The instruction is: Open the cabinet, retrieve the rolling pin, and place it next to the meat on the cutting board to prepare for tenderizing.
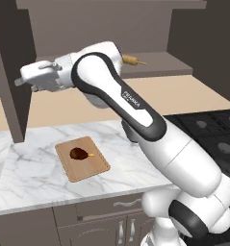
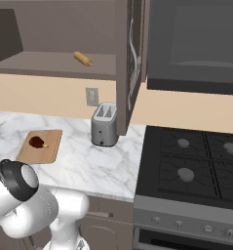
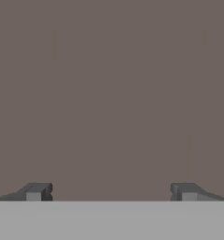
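Note:
The cabinet (image 2: 49,66) stands open. Its left door (image 1: 13,86) is swung out toward me and its right door (image 2: 132,58) is seen edge-on. The rolling pin (image 2: 82,58) lies on the inner shelf; in the left base view one end of the rolling pin (image 1: 131,59) pokes out from behind my arm. On the counter lies the cutting board (image 1: 90,166) with the meat (image 1: 79,153) on it. My gripper (image 3: 111,192) is open, empty, and faces a flat grey-brown panel. In the left base view the hand (image 1: 37,77) is close beside the left door.
A silver toaster (image 2: 104,124) stands on the marble counter (image 2: 88,166) under the right door. To its right sits a black stove (image 2: 196,166). A wall outlet (image 2: 92,96) is behind the toaster. Lower cabinets with drawers (image 1: 102,216) run along the counter front.

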Robot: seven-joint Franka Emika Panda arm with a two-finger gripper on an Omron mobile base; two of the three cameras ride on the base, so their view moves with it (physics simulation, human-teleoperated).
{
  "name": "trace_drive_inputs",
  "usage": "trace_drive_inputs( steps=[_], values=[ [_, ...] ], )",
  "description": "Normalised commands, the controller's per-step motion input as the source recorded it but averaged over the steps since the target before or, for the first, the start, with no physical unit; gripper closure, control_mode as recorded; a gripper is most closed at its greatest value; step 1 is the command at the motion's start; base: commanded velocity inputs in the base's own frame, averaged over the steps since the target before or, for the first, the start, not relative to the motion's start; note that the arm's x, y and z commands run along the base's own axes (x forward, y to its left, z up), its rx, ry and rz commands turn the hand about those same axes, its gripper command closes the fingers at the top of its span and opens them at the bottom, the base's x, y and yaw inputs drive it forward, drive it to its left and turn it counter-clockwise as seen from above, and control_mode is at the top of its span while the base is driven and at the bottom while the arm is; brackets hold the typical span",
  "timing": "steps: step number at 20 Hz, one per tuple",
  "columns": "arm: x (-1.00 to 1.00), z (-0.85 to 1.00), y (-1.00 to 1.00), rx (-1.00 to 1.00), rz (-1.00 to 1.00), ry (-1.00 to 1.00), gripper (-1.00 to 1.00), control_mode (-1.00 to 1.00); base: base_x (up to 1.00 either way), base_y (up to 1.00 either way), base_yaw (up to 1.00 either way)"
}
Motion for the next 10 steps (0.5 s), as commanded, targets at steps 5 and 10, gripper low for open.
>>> trace_drive_inputs(
  steps=[5, 10],
  values=[
    [0.0, -0.04, -0.44, -0.05, -0.02, -0.22, -1.0, -1.0, 0.0, 0.0, 0.0],
    [0.0, 0.0, -0.75, -0.02, -0.05, -0.17, -1.0, -1.0, 0.0, 0.0, 0.0]
  ],
)
